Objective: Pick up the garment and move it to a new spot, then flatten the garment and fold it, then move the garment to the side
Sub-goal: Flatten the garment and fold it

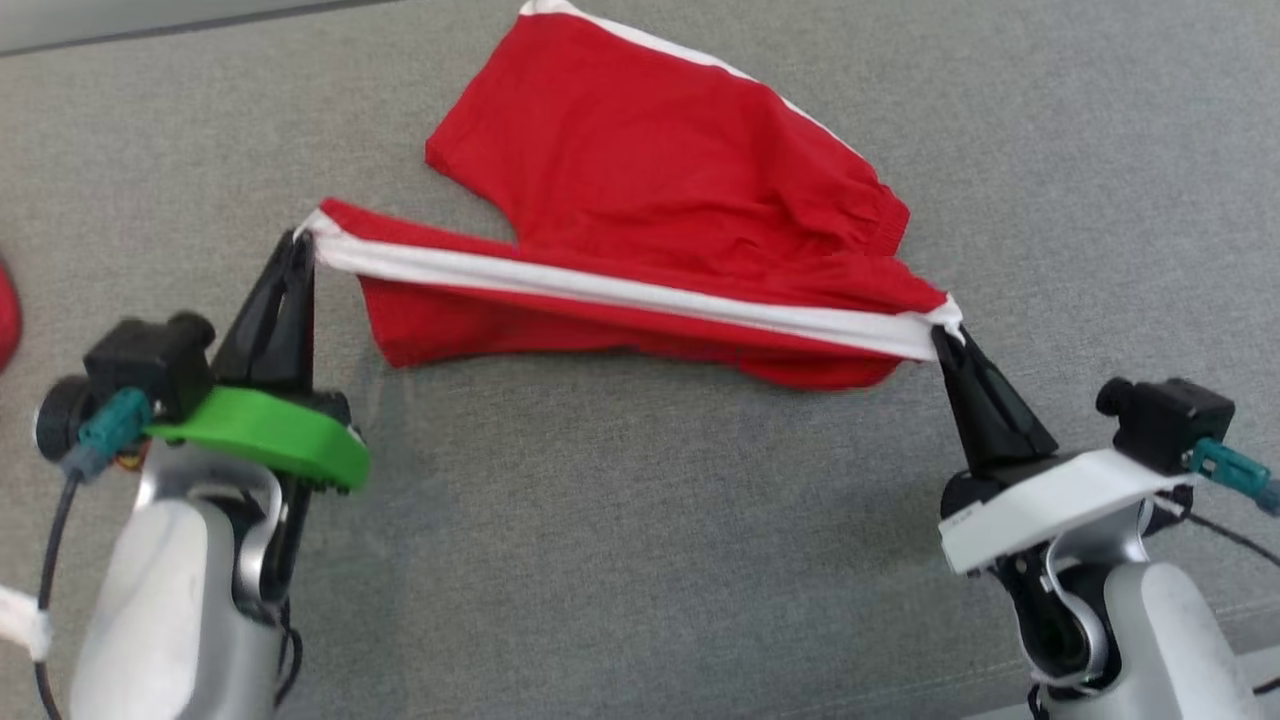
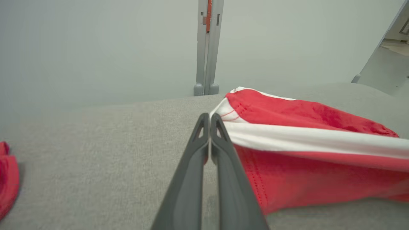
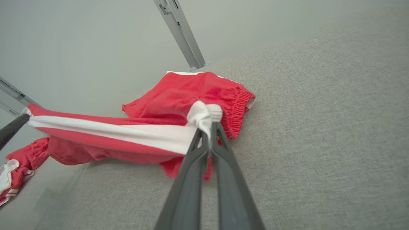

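**OPERATOR:** Report end-effector state and garment position.

**UNIT:** My left gripper point(image 1: 300, 245) is closed on a hem corner of the garment point(image 1: 660, 170). My right gripper point(image 1: 945, 335) is closed on the waistband end of the same side. The white stripe point(image 1: 620, 290) runs taut between the two holds. The garment sits on the grey surface point(image 1: 640, 560) on my side of the grey post point(image 2: 207, 48). Its near edge is raised and its far leg lies flat toward the post. A second red cloth point(image 2: 8, 179) lies well to the left of the post, apart from the work.

**OPERATOR:** Handling properties?

**UNIT:** My judgement is that it is light, soft and without stiffness (the red panel under the stripe sags where nothing supports it). It is not fragile. The fabric looks matte, so slip risk is low, though a thin pinch on one layer could pull free under tension.

**OPERATOR:** Recommended hold points?

**UNIT:** Seamed edges, meaning the hem corners and the gathered waistband point(image 3: 238, 111), where the cloth is doubled. With both holds on one side seam, the garment should spread square to the post when flattened. Avoid mid-panel pinches, because they bunch the fabric.
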Motion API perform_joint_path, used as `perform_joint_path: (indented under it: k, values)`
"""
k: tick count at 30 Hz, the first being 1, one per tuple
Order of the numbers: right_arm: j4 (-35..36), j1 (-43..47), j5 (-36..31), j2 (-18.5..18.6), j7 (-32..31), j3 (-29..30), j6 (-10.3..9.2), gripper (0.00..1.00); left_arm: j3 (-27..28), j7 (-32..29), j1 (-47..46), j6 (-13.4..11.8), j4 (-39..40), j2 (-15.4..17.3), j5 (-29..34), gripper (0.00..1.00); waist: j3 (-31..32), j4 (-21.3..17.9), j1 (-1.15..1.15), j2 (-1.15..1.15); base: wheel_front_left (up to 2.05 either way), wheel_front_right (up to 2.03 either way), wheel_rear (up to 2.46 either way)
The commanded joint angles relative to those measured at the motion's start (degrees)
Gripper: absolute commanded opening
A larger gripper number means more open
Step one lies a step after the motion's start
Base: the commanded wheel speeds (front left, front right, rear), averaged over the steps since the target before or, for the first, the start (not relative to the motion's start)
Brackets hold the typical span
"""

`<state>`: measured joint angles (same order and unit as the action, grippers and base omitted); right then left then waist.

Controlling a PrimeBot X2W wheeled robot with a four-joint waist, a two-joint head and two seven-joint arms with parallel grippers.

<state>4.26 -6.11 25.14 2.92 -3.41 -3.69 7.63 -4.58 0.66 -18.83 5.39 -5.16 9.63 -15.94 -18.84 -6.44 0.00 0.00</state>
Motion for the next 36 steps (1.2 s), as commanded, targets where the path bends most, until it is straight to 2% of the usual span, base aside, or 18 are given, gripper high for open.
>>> perform_joint_path:
  k: [1,6,12,17,20,21,22,23,24,25,30,32,36]
  values:
    - [-0.8,-2.7,0.9,0.4,-0.1,1.1,-0.26,0.0,0.3,-0.9,-4.1,0.0,-1.3,1.6,0.2,0.0,-4.9,-1.9,0.0,0.0,0.0,0.0,0.0]
    - [-4.9,-12.6,2.3,0.3,-1.2,1.7,-0.26,0.0,-2.6,-4.0,-18.2,1.3,-8.9,4.6,0.5,0.0,-11.2,-4.3,0.0,0.0,0.0,0.0,0.0]
    - [-10.4,-21.8,4.5,0.3,-1.0,2.1,-0.26,0.0,-7.4,-5.4,-32.4,1.9,-19.2,8.8,-0.2,0.0,-15.6,-7.5,0.0,0.0,0.0,0.0,0.0]
    - [-14.3,-26.7,6.9,0.2,1.4,1.0,-0.26,0.0,-13.3,-5.0,-41.4,1.9,-27.5,10.1,-2.5,0.0,-17.6,-9.8,0.0,0.0,0.0,0.0,0.0]
    - [-16.4,-28.7,8.7,0.1,3.5,-1.6,-0.24,0.0,-16.5,-4.8,-45.6,1.9,-32.8,10.7,-4.2,0.0,-18.3,-11.2,0.0,0.0,0.0,0.0,0.0]
    - [-16.9,-29.1,8.9,0.1,4.5,-2.3,-0.24,0.33,-17.5,-4.7,-46.5,1.9,-34.1,10.7,-4.7,0.0,-18.4,-11.5,0.0,0.0,0.0,0.0,0.0]
    - [-17.3,-29.5,9.1,0.1,5.7,-3.4,-0.24,1.0,-18.6,-4.4,-47.7,1.9,-35.6,10.5,-5.7,0.0,-18.5,-11.8,0.0,0.0,0.0,0.0,0.0]
    - [-17.6,-29.7,9.0,0.1,6.7,-4.2,-0.21,1.0,-19.2,-4.2,-48.4,1.9,-36.8,10.6,-6.5,0.15,-18.6,-11.9,0.0,0.0,0.0,0.0,0.0]
    - [-17.7,-29.7,8.5,0.1,8.3,-5.3,-0.2,1.0,-19.7,-4.3,-49.0,1.9,-38.5,10.6,-7.7,0.95,-18.6,-12.1,0.0,0.0,0.0,0.0,0.0]
    - [-17.5,-29.6,7.9,0.3,10.3,-6.4,-0.15,1.0,-20.4,-3.9,-49.4,2.1,-39.6,10.4,-8.5,1.0,-18.6,-12.2,0.0,0.0,0.0,0.0,0.0]
    - [-16.6,-27.4,3.5,3.5,17.1,-9.3,-0.14,1.0,-20.0,2.8,-50.1,1.9,-42.9,10.7,-10.7,1.0,-18.0,-11.3,0.0,0.0,0.0,0.0,0.0]
    - [-15.3,-26.2,1.3,4.5,18.0,-8.7,-0.14,1.0,-19.4,6.9,-49.0,0.8,-43.4,10.5,-10.4,1.0,-17.5,-10.5,0.0,0.0,0.0,0.0,0.0]
    - [-9.7,-23.1,-4.3,4.9,18.5,-4.8,-0.14,1.0,-17.9,13.2,-45.2,-3.7,-41.7,9.8,-9.6,1.0,-16.0,-8.4,0.0,0.0,0.0,0.0,0.0]
